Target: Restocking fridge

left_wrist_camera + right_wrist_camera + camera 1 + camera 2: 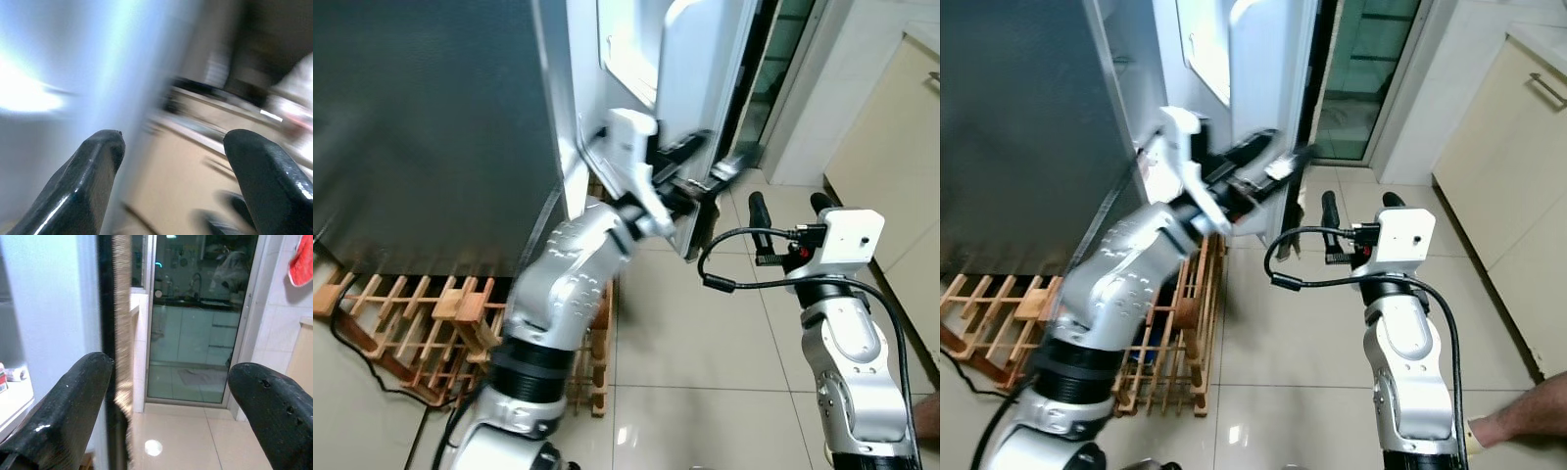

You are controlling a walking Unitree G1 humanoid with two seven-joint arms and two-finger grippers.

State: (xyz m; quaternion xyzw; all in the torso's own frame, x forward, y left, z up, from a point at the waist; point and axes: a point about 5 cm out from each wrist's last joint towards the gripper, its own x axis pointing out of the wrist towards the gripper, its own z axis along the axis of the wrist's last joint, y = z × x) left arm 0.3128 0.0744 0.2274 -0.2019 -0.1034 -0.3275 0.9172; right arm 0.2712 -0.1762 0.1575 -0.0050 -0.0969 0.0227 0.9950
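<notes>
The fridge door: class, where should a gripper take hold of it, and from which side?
Grip the fridge door on its free vertical edge, coming from the open floor side. That edge is thin, stands clear, and already lies by the open left gripper.

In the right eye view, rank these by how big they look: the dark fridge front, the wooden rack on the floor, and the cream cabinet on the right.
1. dark fridge front
2. and 3. wooden rack and cream cabinet look alike in size, and the frame cuts the cabinet off, so I won't rank them.
</notes>
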